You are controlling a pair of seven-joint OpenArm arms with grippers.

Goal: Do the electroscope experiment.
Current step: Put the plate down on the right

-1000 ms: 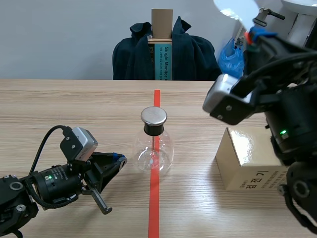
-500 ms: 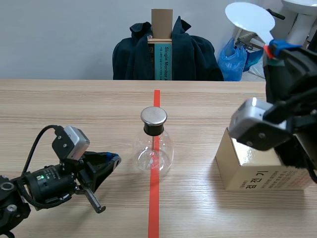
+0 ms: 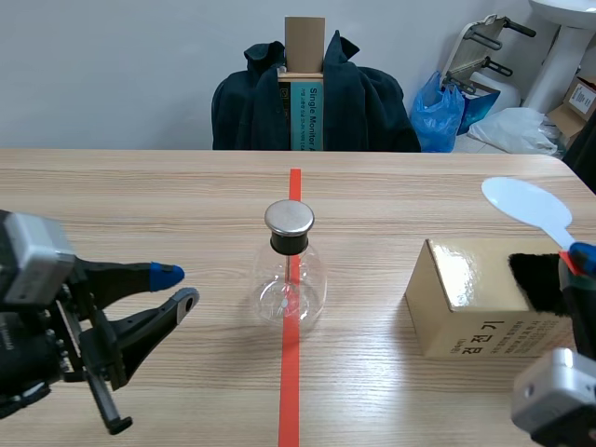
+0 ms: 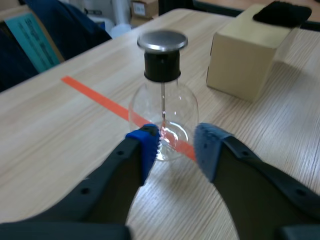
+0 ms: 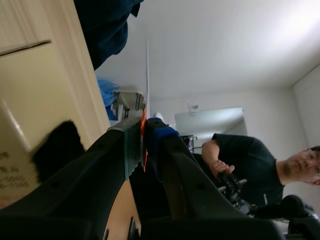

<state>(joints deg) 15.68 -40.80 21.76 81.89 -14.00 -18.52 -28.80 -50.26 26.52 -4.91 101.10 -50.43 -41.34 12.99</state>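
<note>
Electroscope, clear glass flask with a black neck and metal cap, stands upright on the red tape line mid-table. Your left gripper is raised on its left, near but not touching it. The fingers are slightly open with nothing between them. In the left wrist view the electroscope sits just ahead of the gap between the blue pads. Cardboard box stands to the electroscope's right, apart from it, with a black furry cloth on its top at the far right end. Your right gripper is just beside that cloth, fingers pinched together on the handle of a white paddle. The paddle's flat round blade slants up over the box. In the right wrist view the blade shows edge-on.
</note>
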